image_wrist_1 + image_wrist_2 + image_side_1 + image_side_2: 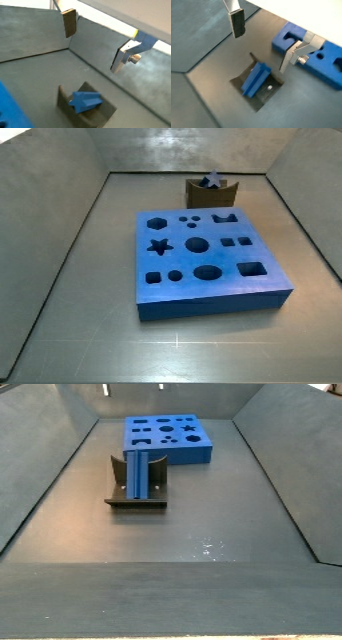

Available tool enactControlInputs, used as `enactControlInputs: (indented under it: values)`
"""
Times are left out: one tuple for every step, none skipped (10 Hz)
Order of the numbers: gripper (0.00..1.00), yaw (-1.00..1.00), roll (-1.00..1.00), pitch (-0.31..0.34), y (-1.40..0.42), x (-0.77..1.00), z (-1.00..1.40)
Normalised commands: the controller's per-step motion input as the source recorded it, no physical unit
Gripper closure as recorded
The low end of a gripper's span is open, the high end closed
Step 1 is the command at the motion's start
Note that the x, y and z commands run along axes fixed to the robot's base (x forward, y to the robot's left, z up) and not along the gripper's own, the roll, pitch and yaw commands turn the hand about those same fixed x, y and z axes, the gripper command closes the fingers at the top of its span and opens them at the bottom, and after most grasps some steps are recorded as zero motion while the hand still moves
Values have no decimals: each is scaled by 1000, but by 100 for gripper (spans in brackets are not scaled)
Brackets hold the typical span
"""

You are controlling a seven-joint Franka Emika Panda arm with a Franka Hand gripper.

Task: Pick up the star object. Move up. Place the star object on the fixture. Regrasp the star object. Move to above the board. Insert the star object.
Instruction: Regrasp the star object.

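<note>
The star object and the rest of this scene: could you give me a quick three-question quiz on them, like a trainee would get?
1. Short answer: which colour do the star object and the board share?
2. True or false: the star object sits in the board's star-shaped hole.
3. Pick one. The jaws, above the fixture in both wrist views, are: A) shut on the star object; B) open and empty; C) shut on the board.

Key: 1 blue; 2 false, it lies on the fixture; 3 B.

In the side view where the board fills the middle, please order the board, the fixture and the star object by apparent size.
1. Board
2. Fixture, farther back
3. Star object, resting on the fixture

The gripper hangs open above the star object and is outside this view.
</note>
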Motion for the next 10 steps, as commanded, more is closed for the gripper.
enactControlInputs:
  values:
    - [0,46,1000,2,-30,39,-15]
    - [0,49,1000,12,-32,47,-10]
    - [0,54,1000,30,-36,63,-12]
    - [0,61,1000,48,-37,77,-18]
    - [0,65,1000,64,-41,83,-20]
    - [0,85,1000,103,-42,95,-20]
    - [0,100,914,124,-48,103,-16]
    - [0,117,667,127,-49,105,-24]
    - [0,133,487,121,-50,105,-22]
    - [0,149,285,107,-38,97,-13]
